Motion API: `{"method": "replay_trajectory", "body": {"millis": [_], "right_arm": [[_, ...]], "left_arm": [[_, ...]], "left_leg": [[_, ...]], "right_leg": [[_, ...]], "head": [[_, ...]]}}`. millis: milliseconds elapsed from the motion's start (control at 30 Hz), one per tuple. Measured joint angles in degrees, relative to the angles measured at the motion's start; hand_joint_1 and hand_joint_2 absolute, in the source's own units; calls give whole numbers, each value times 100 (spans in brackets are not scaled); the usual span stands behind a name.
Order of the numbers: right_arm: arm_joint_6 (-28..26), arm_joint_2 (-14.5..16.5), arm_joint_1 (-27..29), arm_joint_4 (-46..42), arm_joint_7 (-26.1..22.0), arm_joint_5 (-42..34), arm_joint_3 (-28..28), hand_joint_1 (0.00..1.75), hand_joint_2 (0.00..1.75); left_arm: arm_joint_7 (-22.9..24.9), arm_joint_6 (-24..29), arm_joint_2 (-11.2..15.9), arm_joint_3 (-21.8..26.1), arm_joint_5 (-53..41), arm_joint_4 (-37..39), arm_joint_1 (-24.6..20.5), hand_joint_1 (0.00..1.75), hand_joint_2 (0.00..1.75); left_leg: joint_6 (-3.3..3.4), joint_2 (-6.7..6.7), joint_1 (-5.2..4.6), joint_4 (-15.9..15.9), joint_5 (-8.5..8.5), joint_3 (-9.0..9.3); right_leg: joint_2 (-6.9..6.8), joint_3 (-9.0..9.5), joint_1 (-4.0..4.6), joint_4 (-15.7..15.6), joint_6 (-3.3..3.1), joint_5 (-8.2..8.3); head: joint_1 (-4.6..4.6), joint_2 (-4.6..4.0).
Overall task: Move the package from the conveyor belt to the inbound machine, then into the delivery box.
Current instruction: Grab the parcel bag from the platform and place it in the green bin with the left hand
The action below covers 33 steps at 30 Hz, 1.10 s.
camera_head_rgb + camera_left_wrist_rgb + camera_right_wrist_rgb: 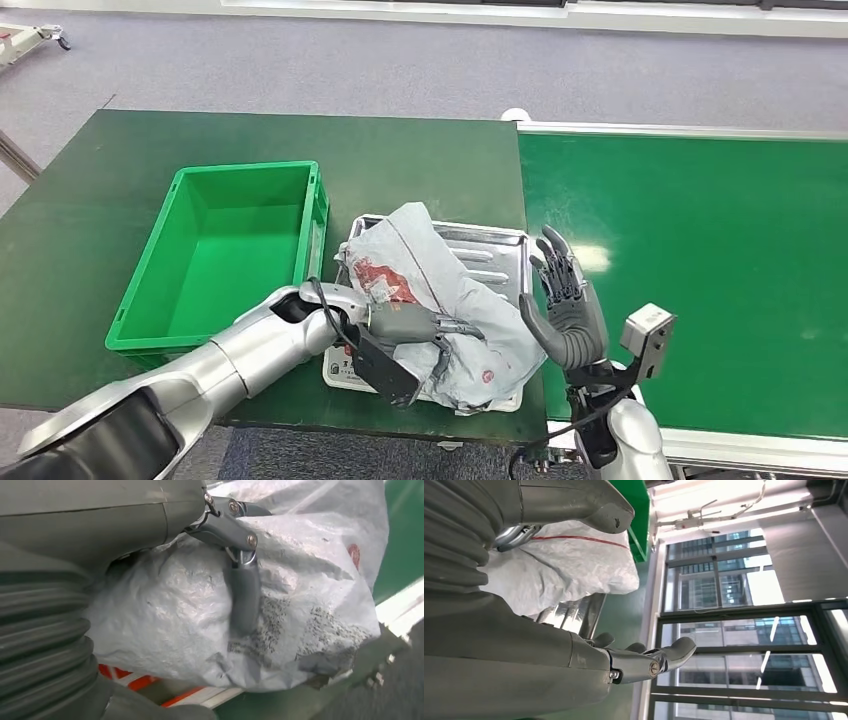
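Closest in, the left hand (pixel 405 325) lies on the near end of the package (pixel 440 300), fingers laid over the crumpled grey wrapping and pressing into it; in the left wrist view one dark finger (pixel 244 597) sits flat against the package's (pixel 200 610) creased skin, though whether the hand truly grips it or merely rests there cannot be told. Just to the package's right, the right hand (pixel 562 300) stands upright and apart from it, palm turned toward the bag, fingers spread wide and holding nothing (the right wrist view shows its fingers (pixel 659 660) stretched out in open air, the package (pixel 569 570) off beyond them). The package itself, grey with red print, is draped across the inbound machine (pixel 495 250), a ribbed metal tray, covering most of it. Left of the package, touching close alongside the tray, sits the delivery box (pixel 190 210), a green crate. Right of the package, past the raised hand, runs the conveyor belt (pixel 720 260). Everything around the package rests on the dark green table (pixel 420 160).
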Motion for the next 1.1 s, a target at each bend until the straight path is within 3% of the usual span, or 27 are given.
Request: {"method": "replay_trajectory", "body": {"millis": [33,233,467,733,1100], "right_arm": [[-5,-4,34,-74,4,5,-21,0,175],[-5,-14,150,-281,68,9,-143,0,175],[24,-14,178,-298,94,4,-239,0,175],[105,-6,103,-279,171,-47,-270,0,175],[116,9,83,-277,181,-72,-284,0,175]], "left_arm": [[-1,-29,3,-107,38,34,-79,175,175],[-1,156,-51,-469,212,203,-427,175,175],[54,713,-97,-513,247,138,-595,175,175],[694,1057,62,24,208,-1178,-601,175,175],[773,1349,299,552,-37,-2131,-576,175,175]], "left_leg": [[0,0,0,0,0,0],[-1,1,0,0,1,3],[-5,0,1,0,3,4],[-5,-5,0,0,3,-3],[-5,-7,0,0,4,-4]], "right_leg": [[0,1,0,0,0,0],[0,3,0,0,0,1],[0,1,1,1,-2,2],[-4,0,-1,3,-1,2],[-7,1,0,3,-1,1]], "head": [[1,0],[0,0],[-1,0],[0,0],[0,0]]}}
